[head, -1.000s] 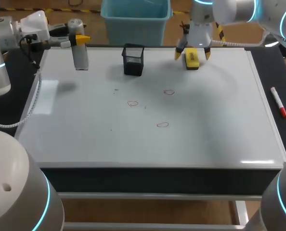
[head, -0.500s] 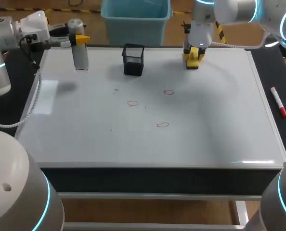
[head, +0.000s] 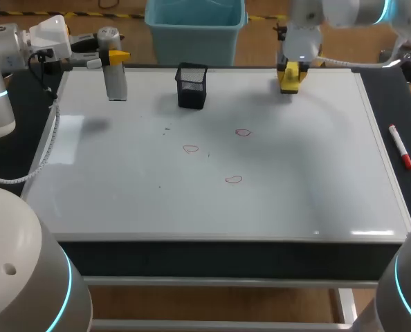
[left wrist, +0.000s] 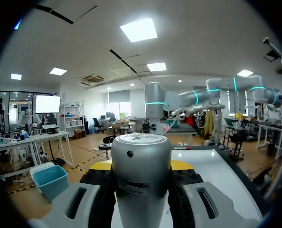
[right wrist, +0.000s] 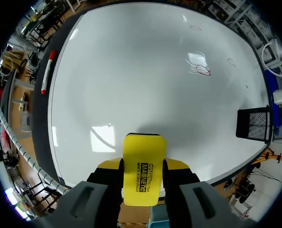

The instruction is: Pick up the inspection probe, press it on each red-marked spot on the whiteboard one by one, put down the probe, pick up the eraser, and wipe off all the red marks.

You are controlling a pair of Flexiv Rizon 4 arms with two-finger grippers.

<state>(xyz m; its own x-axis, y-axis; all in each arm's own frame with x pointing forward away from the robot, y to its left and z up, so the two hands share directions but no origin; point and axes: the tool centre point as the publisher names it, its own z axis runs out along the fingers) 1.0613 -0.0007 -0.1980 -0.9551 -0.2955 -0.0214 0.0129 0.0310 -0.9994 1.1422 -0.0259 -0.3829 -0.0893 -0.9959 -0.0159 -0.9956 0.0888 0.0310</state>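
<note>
Bright overhead light, pale glare patches on the whiteboard, soft faint shadows

table — dark front edge | light — faint glare, probably from overhead

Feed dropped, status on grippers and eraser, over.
Right gripper shut on yellow block eraser, at whiteboard's far edge. Left gripper shut on silver cylindrical probe, far left corner. Three red marks unwiped; black mesh cup off the path.

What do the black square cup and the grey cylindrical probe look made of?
The black square cup is likely matt wire mesh: its walls show a fine grid and look partly see-through. The grey cylindrical probe looks like brushed metal or metallic-painted plastic, going by its soft satin sheen.
</note>
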